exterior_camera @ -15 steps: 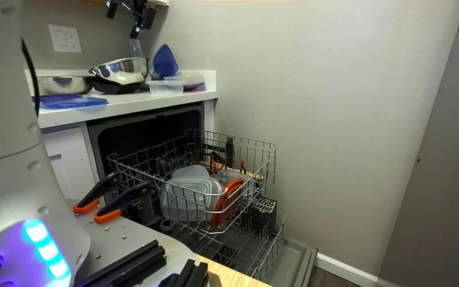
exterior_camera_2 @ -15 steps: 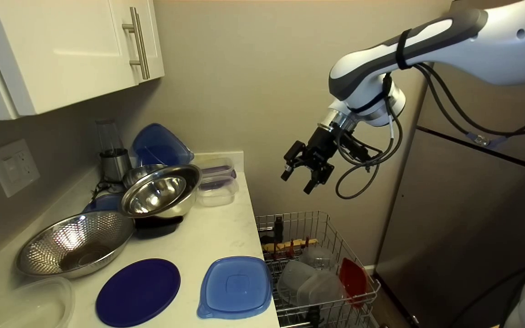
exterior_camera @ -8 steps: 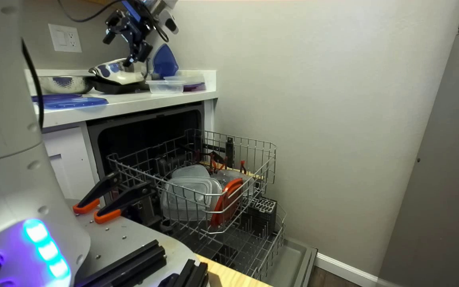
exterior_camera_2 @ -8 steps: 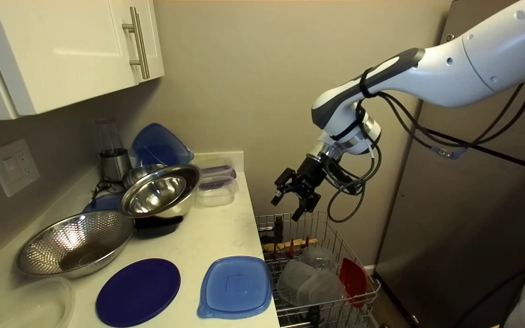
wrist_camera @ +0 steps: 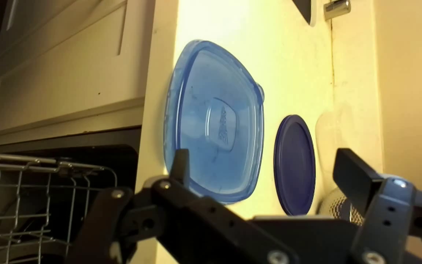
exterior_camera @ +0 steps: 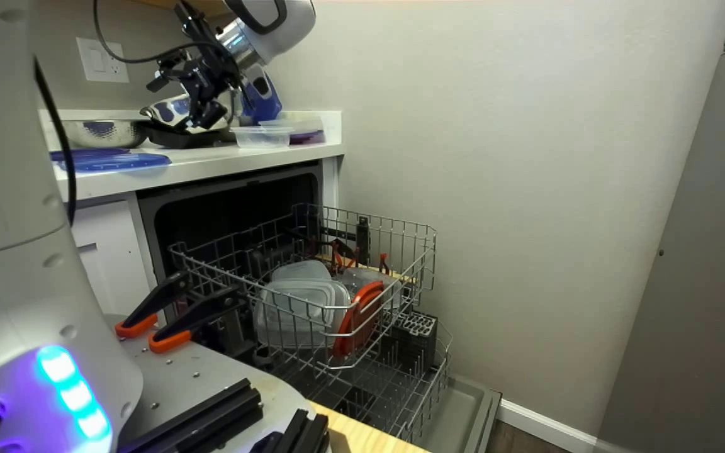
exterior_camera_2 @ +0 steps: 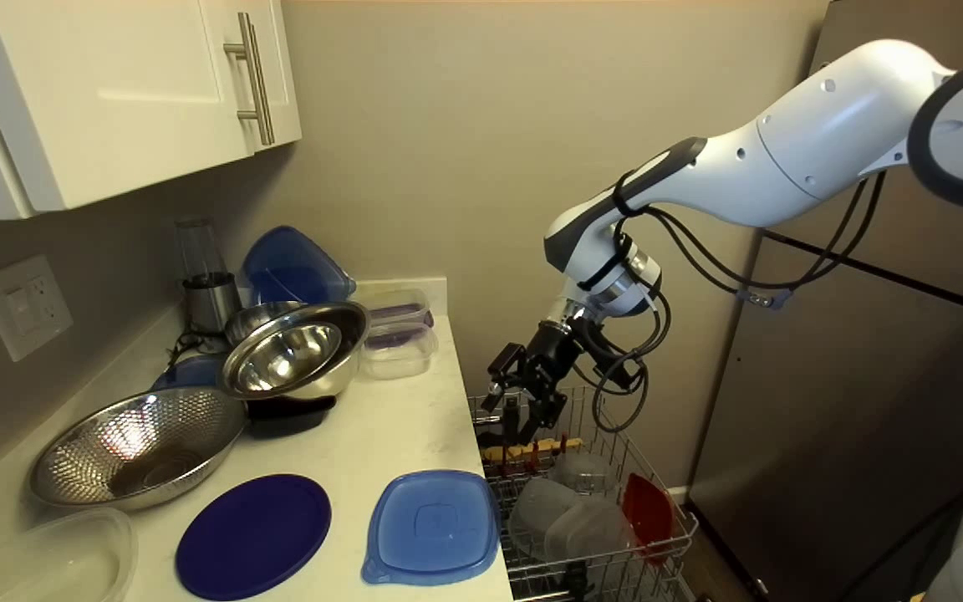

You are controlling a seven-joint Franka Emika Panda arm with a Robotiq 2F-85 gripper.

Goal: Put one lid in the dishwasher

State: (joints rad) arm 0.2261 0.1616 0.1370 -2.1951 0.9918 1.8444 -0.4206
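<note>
The lid, flat medium-blue plastic with rounded corners, lies on the white counter beside its front edge in an exterior view point(exterior_camera_2: 434, 527). It also shows in the wrist view point(wrist_camera: 214, 121) and edge-on in an exterior view point(exterior_camera: 120, 162). My gripper point(exterior_camera_2: 509, 416) is open and empty. It also shows in an exterior view point(exterior_camera: 167, 106). In the wrist view the gripper point(wrist_camera: 262, 161) has one finger overlapping the lid's lower left part. The dishwasher point(exterior_camera: 243, 201) is open with its grey wire rack point(exterior_camera_2: 679, 543) pulled out; the rack also shows in the wrist view point(wrist_camera: 17, 198).
A dark blue round lid point(exterior_camera_2: 253, 535) lies beside the lid. A colander point(exterior_camera_2: 139, 451), steel bowls point(exterior_camera_2: 314, 355) and clear containers point(exterior_camera_2: 398, 355) stand on the counter. Clear containers point(exterior_camera: 303, 302) and a red lid point(exterior_camera: 359, 318) sit in the rack. A cabinet point(exterior_camera_2: 130, 100) hangs above.
The arm has come down and back from the far wall; in an exterior view the gripper moved down and slightly left. It stays open. The lid and rack have not moved.
</note>
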